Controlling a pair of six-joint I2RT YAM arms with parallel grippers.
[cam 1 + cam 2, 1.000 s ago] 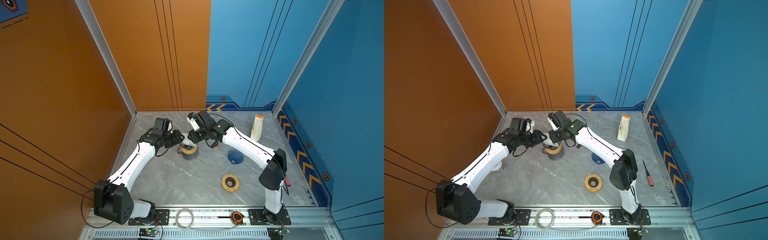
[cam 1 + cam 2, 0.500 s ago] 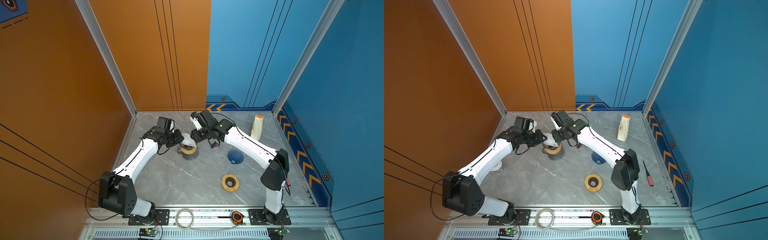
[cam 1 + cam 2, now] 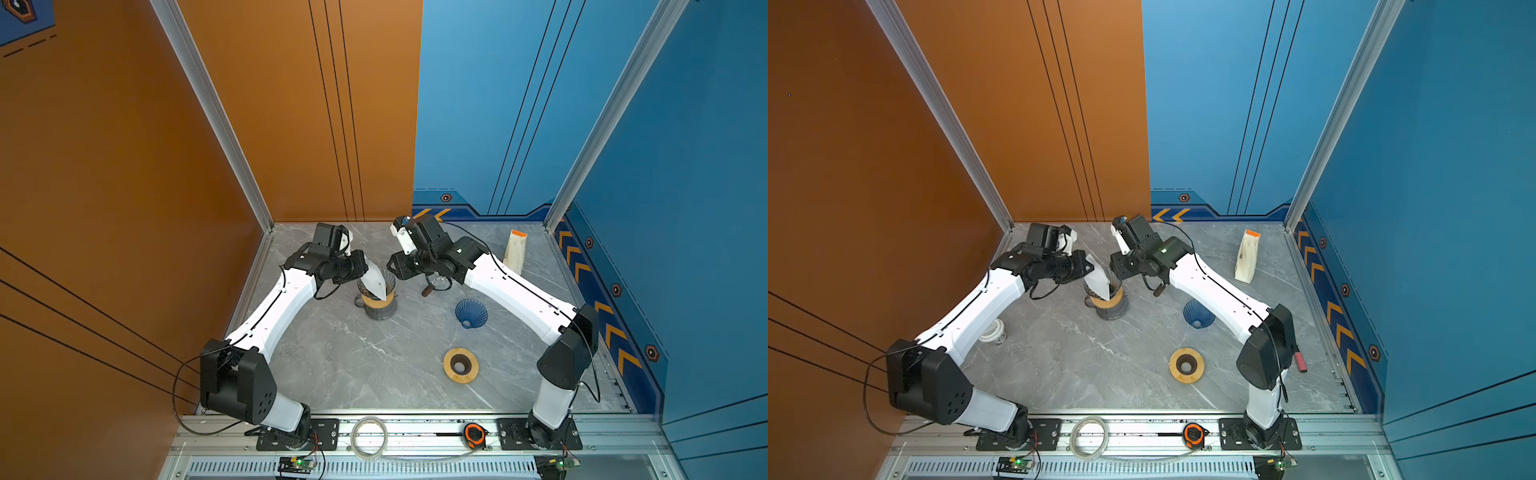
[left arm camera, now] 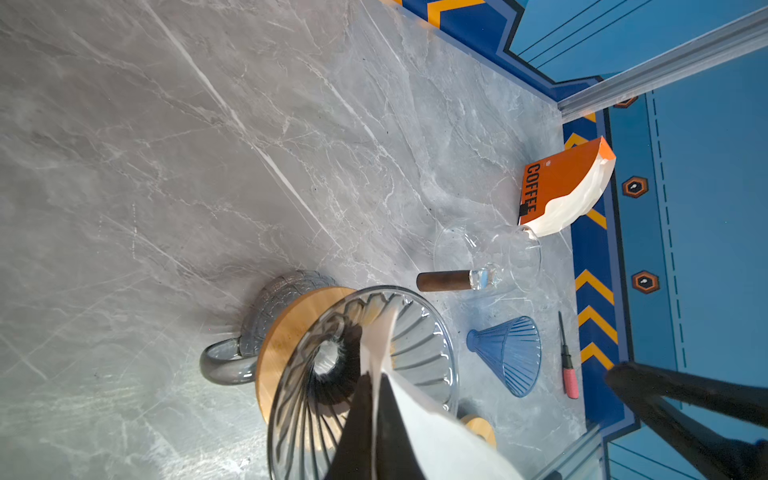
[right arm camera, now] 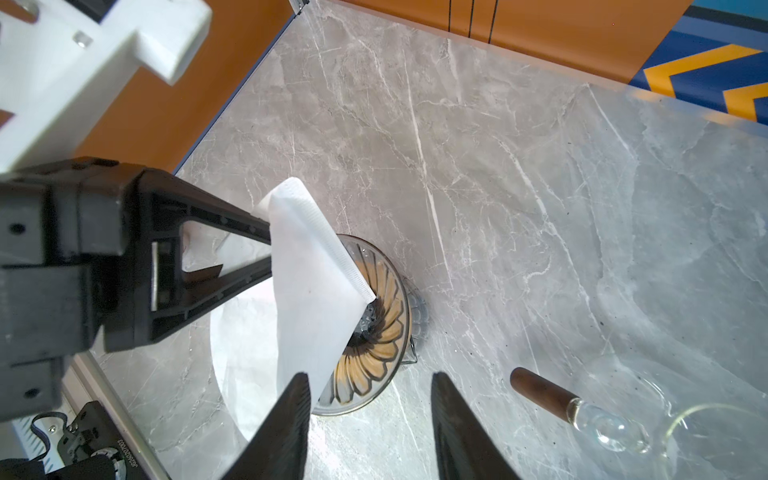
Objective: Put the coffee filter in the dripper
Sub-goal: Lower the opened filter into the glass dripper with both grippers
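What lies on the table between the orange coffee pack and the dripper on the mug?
A clear glass piece with a brown handle lies there, shown best in the left wrist view.

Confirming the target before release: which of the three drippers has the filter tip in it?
The clear ribbed dripper on the grey mug, filter tip inside its rim. The blue dripper and the wood-handled glass one lie empty on the table.

A grey marbled floor (image 3: 353, 365) is enclosed by orange walls (image 3: 124, 145) and blue walls (image 3: 478, 104), joined at the corners by aluminium posts (image 3: 211, 108); everything is evenly lit.
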